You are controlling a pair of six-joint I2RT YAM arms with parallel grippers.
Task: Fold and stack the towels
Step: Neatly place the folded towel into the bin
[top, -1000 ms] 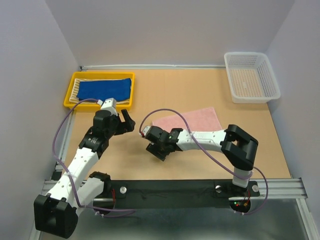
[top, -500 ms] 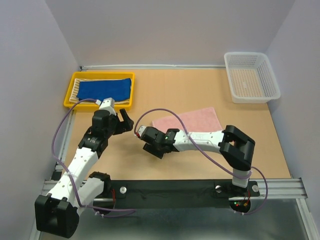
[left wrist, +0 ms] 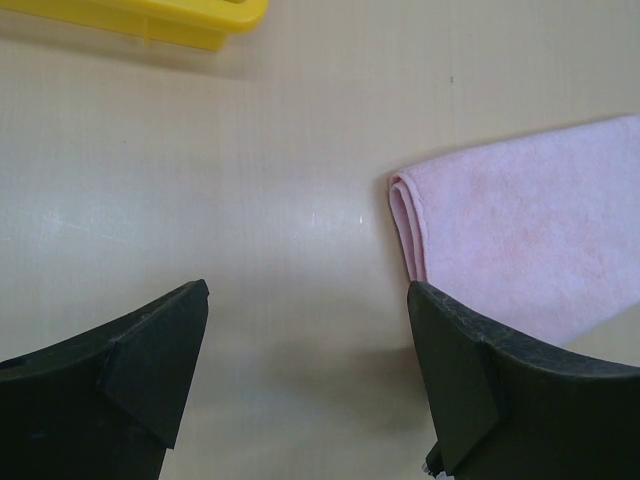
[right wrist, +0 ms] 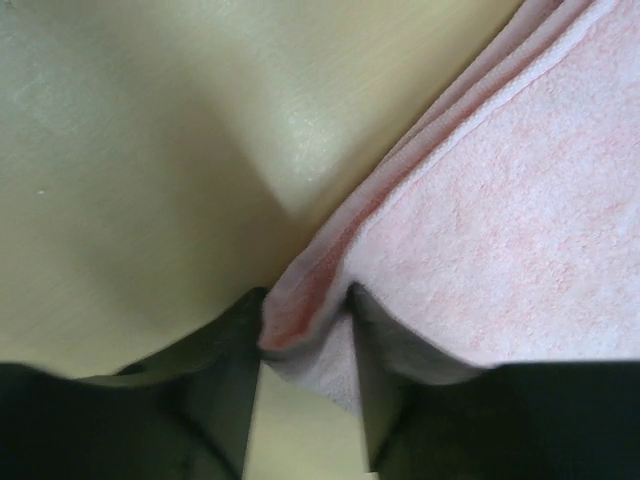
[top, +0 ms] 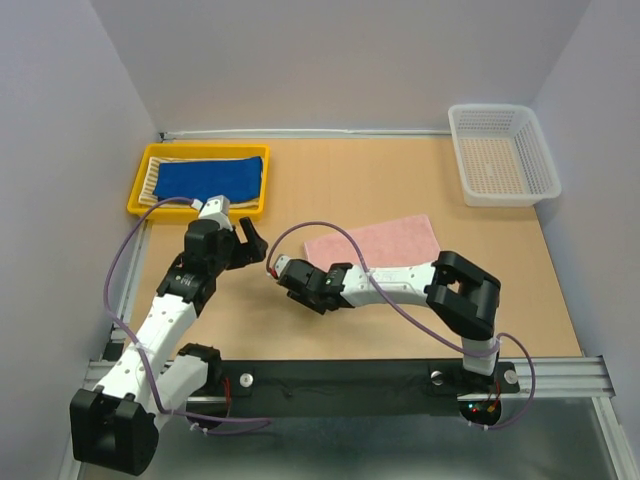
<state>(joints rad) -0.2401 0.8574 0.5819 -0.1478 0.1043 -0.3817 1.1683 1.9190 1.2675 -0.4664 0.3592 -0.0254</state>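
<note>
The pale pink towel (top: 380,240) lies folded on the table's middle; it also shows in the left wrist view (left wrist: 520,230) and the right wrist view (right wrist: 500,220). My right gripper (top: 305,280) (right wrist: 305,330) is closing on the pink towel's layered near-left edge, low on the table. My left gripper (top: 255,243) (left wrist: 305,360) is open and empty, hovering just left of the pink towel's folded end. The royal blue towel (top: 210,177) lies in the yellow tray (top: 135,200) on top of the striped towel (top: 152,178), of which the left edge and strips along the front and back show.
A white mesh basket (top: 502,155) stands at the back right. The yellow tray's corner (left wrist: 180,20) shows at the top of the left wrist view. Grey walls close in the left, back and right. The black rail runs along the near edge.
My right gripper has slid left and slightly away from the near edge, along the pink towel's front edge. The left arm has barely moved.
</note>
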